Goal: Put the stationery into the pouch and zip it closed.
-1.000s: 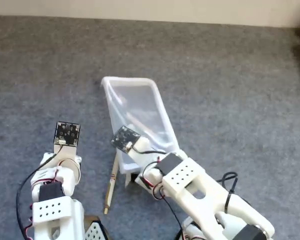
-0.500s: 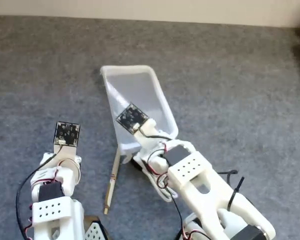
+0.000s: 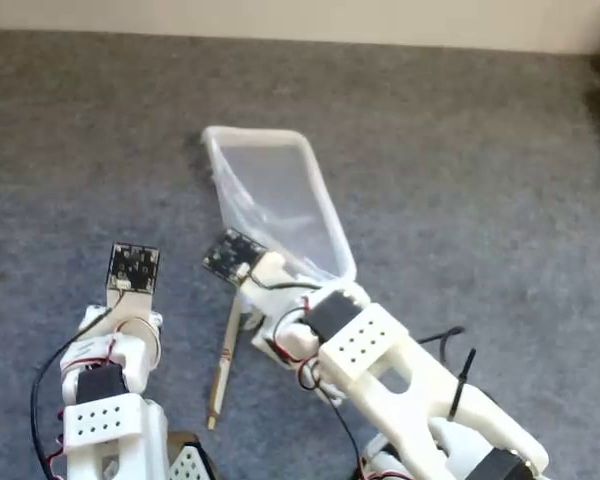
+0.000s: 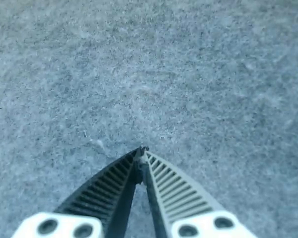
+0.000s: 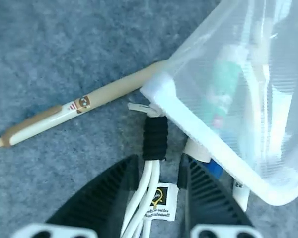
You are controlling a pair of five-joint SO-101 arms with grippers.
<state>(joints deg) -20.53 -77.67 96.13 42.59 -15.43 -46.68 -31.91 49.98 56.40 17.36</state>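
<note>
Right gripper (image 5: pixel 158 169) drawn back toward lower left from pouch (image 3: pixel 280 195) mouth; jaws apart, astride white cable (image 5: pixel 154 139). Pouch long axis upper-left to lower-centre, mouth at lower end. Left gripper (image 4: pixel 141 153) closed, empty.

Count: 1 mesh pouch (image 3: pixel 280 195), 1 beige pen (image 5: pixel 79 106), 1 bundled white cable (image 5: pixel 154 139), 1 left end effector (image 4: pixel 141 151), 1 right end effector (image 5: pixel 159 157). Pouch contents can't be counted.
</note>
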